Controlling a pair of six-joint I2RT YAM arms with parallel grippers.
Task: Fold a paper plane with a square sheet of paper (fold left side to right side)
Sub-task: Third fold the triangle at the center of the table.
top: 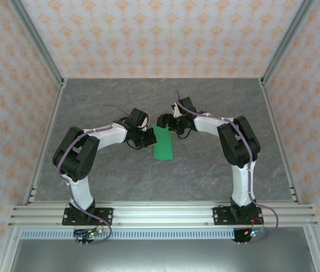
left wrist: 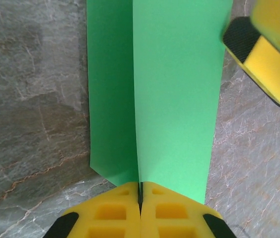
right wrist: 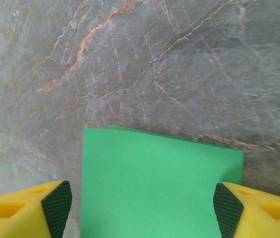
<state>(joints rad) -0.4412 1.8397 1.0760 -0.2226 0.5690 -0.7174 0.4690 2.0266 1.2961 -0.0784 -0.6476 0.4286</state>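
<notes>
Left gripper (left wrist: 140, 187): yellow fingers pressed together at bottom centre of the left wrist view, pinching the near edge of the square sheet of paper (left wrist: 177, 89) right on its crease line. Sheet green, folded double, one layer offset to the left of the other, running from the pinch to the top edge of frame.

Right gripper (right wrist: 142, 208): spread wide, one black-tipped finger at lower left and the other at lower right of the right wrist view, sheet between them, contact with either not discernible. One of its fingers also at upper right of the left wrist view, just beside the sheet's right edge.

From above: both grippers meeting near mid-frame, paper between and just below them, slightly tilted.

Grey marbled table (top: 217, 102) open round the sheet toward top, left and right. Metal frame rails (top: 160, 214) along the bottom, slanted posts at both sides, patterned walls (top: 160, 34) beyond.
</notes>
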